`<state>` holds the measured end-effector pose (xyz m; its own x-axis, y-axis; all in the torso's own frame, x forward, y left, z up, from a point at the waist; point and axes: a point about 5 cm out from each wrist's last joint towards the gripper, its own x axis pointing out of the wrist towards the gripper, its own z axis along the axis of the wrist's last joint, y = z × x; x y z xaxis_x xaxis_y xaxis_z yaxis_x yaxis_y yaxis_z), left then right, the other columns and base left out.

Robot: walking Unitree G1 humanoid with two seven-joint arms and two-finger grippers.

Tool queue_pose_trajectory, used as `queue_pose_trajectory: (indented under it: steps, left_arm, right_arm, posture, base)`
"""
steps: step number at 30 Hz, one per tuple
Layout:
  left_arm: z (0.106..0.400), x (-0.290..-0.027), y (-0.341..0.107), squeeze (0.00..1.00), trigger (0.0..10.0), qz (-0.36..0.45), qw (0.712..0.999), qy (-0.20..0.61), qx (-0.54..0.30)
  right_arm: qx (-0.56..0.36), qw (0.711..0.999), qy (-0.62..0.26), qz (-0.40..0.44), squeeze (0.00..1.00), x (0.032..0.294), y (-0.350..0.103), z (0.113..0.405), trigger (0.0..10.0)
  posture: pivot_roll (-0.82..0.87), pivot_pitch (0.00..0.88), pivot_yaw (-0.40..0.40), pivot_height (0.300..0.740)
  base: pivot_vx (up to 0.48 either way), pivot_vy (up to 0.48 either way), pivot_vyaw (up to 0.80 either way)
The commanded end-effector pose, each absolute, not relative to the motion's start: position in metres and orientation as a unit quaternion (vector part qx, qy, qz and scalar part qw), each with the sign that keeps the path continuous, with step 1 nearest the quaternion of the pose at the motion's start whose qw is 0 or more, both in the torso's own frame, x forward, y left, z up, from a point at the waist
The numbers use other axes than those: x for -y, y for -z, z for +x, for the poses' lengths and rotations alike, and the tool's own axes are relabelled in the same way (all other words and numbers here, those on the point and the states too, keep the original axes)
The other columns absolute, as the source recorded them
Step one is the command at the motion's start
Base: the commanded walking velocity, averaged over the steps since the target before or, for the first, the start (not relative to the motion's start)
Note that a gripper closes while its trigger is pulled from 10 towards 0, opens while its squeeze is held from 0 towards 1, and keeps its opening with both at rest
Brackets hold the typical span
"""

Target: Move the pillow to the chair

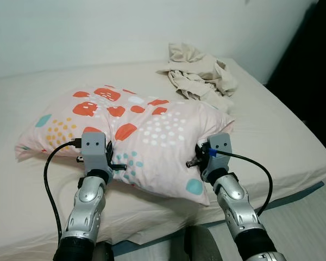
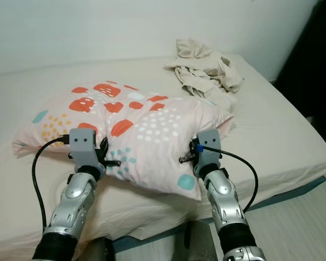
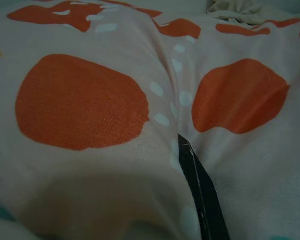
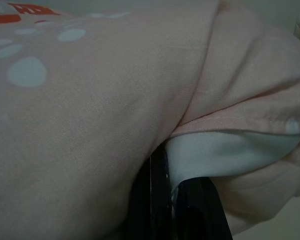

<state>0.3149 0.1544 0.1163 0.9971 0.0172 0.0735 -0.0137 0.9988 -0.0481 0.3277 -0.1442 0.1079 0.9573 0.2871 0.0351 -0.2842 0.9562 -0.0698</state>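
A pink pillow (image 1: 141, 128) with orange blobs and white and teal dots lies across the bed. Both arms reach into its near edge. My left gripper (image 1: 110, 157) is buried in the fabric at the pillow's near left; in the left wrist view one black finger (image 3: 197, 192) lies in a pinched fold of the pillow (image 3: 90, 110). At the near right corner my right gripper (image 1: 198, 156) is pressed in as well. In the right wrist view its black fingers (image 4: 159, 200) clamp the pillow's seam and white inner cloth (image 4: 225, 152).
The bed (image 1: 285, 136) has a cream sheet, and its front edge runs just under my arms. A crumpled beige cloth (image 1: 201, 73) lies at the back right. Pale floor (image 1: 309, 217) shows at the lower right, with a dark opening (image 1: 312, 65) beyond.
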Motion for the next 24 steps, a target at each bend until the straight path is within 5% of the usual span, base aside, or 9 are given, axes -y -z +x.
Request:
queue_pose_trajectory:
  steps: [1,24]
  left_arm:
    - [0.3141,-0.1594,-0.1187,0.0,10.0,-0.019,0.999,-0.014,0.048]
    - [0.313,-0.1601,-0.118,0.0,10.0,-0.024,0.998,-0.024,0.048]
  right_arm:
    - [0.038,0.987,-0.152,-0.029,0.0,0.1402,-0.1131,0.3286,10.0]
    - [0.053,0.983,-0.177,-0.023,0.0,0.1377,-0.1184,0.3268,10.0]
  posture:
    - [0.0,0.099,-0.025,0.614]
    - [-0.01,0.11,-0.034,0.704]
  base:
    - [0.0,0.0,0.0]
    - [0.0,0.0,0.0]
